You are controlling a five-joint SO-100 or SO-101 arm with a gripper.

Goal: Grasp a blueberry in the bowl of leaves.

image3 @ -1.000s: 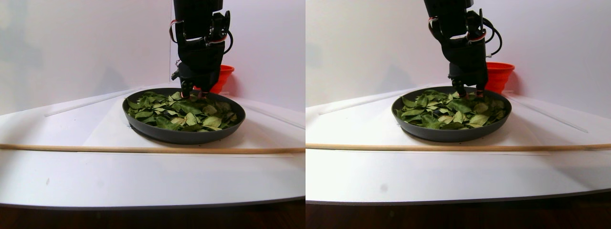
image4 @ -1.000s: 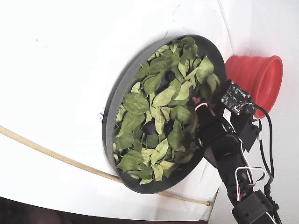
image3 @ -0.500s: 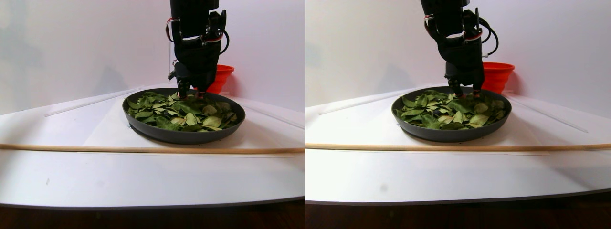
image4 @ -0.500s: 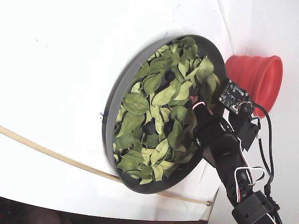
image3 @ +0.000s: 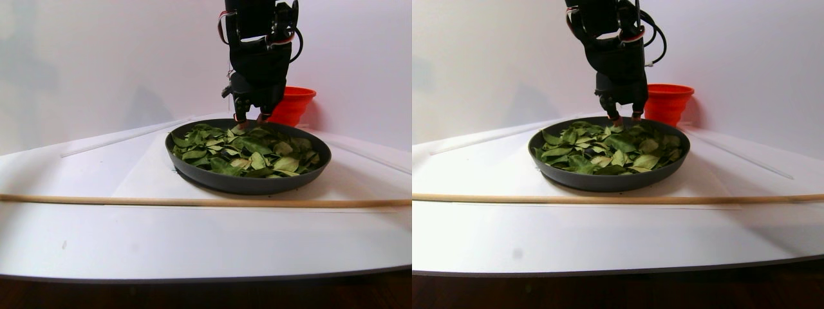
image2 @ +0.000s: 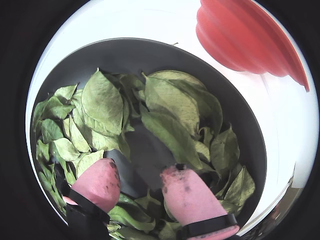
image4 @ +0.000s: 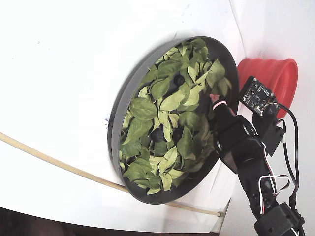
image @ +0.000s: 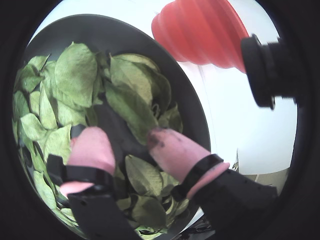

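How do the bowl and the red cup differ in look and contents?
Colour: the bowl is dark grey-black; the red cup is bright orange-red.
Shape: in the stereo pair view the bowl is wide and shallow, the red cup narrower, taller for its width.
Surface: in a wrist view the bowl's wall is smooth, while the red cup is ribbed.
Contents: the bowl holds the leaves; nothing shows in the cup.
Both are round and stand on the white table.

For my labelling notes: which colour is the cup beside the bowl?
Red-orange; the cup shows best in the stereo pair view.
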